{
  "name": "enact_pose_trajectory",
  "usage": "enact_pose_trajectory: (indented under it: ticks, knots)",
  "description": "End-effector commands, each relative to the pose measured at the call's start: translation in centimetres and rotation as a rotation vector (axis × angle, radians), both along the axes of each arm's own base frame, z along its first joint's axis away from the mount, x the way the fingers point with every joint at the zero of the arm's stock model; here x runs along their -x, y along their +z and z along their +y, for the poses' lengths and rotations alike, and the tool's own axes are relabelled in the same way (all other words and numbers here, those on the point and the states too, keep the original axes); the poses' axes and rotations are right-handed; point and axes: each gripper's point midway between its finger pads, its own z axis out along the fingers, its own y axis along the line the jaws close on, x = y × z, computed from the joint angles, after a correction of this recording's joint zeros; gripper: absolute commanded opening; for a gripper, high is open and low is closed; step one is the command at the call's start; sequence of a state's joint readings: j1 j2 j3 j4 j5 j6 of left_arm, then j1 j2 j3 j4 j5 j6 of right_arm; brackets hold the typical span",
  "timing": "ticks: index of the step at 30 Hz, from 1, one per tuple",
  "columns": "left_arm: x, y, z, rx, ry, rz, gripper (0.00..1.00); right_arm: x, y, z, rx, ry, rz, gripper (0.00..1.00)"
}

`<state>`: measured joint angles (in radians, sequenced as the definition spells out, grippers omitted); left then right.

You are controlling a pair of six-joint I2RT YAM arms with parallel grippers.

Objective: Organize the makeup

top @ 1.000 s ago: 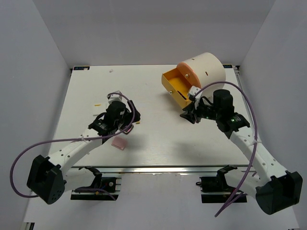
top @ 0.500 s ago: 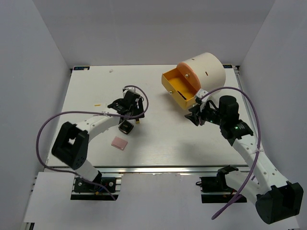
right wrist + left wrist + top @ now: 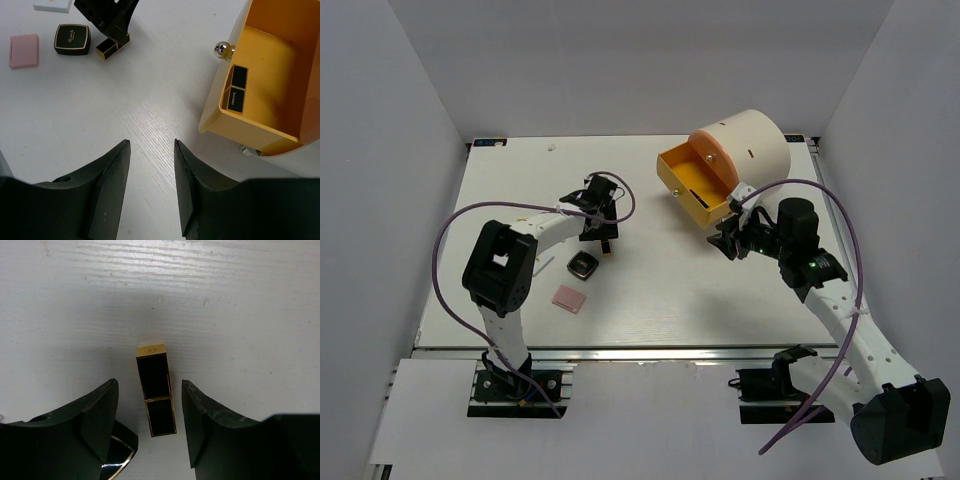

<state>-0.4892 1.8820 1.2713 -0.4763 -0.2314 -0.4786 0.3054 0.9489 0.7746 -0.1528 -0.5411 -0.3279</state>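
Note:
A black-and-gold lipstick tube (image 3: 156, 390) lies flat on the white table between the fingers of my open left gripper (image 3: 149, 383), which hovers just above it; from above the gripper shows at the table's middle left (image 3: 603, 232). A square black compact (image 3: 583, 266) lies just near of it, its corner under my left finger (image 3: 117, 455). A flat pink square (image 3: 568, 298) lies nearer still. A second lipstick tube (image 3: 237, 89) lies in the open yellow drawer (image 3: 692, 185). My right gripper (image 3: 150, 142) is open and empty over bare table beside the drawer. The peach and green discs are not in view.
The large cream cylinder (image 3: 750, 142) stands at the back right with its yellow drawer pulled out toward the table's middle. A small white flat item (image 3: 52, 5) lies left of the compact. A tiny yellow scrap (image 3: 523, 218) lies at the left.
My left gripper has moved toward the far side, off the compact, which now lies uncovered, and stands over the lipstick tube. The right gripper has shifted slightly right.

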Motion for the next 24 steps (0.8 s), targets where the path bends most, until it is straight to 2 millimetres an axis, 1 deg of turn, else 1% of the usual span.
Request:
enact_pose_trajectory:
  ticks: [1,4,5,6,14,17,18,19,20,21,22,23,24]
  knots:
    - [-0.2,0.6,-0.6,0.029,-0.021,-0.001,0.63,-0.8,1.3,-0.2,-0.021,-0.019,-0.051,0.46]
    - [0.2,-0.6,-0.9,0.044,-0.025,0.031,0.57,-0.9,1.4,-0.2,-0.024,-0.018,-0.050,0.46]
    - [0.3,-0.9,-1.0,0.055,-0.027,0.037,0.52,-1.0,1.4,-0.2,-0.024,-0.018,-0.050,0.46]
    - [0.4,-1.0,-1.1,0.057,-0.028,0.040,0.50,-1.0,1.5,-0.1,-0.023,-0.016,-0.051,0.46]
    - [0.1,-0.9,-1.2,0.063,-0.021,0.029,0.37,-1.1,1.9,-0.2,-0.028,-0.022,-0.058,0.46]
    - [-0.1,-0.4,-1.9,0.092,-0.037,0.026,0.26,-1.2,2.1,-0.3,-0.030,-0.028,-0.061,0.46]
    - [-0.5,0.8,-2.4,0.117,-0.041,0.003,0.19,-1.2,2.2,-0.4,-0.030,-0.031,-0.064,0.46]
    - [-0.8,1.6,-2.8,0.141,-0.046,-0.015,0.16,-1.3,2.4,-0.6,-0.031,-0.038,-0.066,0.46]
    - [-0.9,2.7,-3.7,0.187,-0.066,-0.026,0.13,-1.4,2.6,-0.6,-0.035,-0.045,-0.070,0.46]
    - [-1.5,5.1,-4.5,0.246,-0.065,-0.075,0.12,-1.5,3.1,-0.7,-0.042,-0.051,-0.075,0.47]
    - [-1.7,7.1,-5.8,0.318,-0.095,-0.100,0.10,-1.7,3.5,-0.9,-0.054,-0.067,-0.070,0.47]
    - [-2.3,9.3,-7.1,0.394,-0.121,-0.152,0.10,-1.9,3.8,-1.1,-0.062,-0.080,-0.069,0.48]
    - [-2.2,12.1,-8.1,0.481,-0.128,-0.192,0.09,-2.1,4.4,-1.3,-0.072,-0.097,-0.074,0.48]
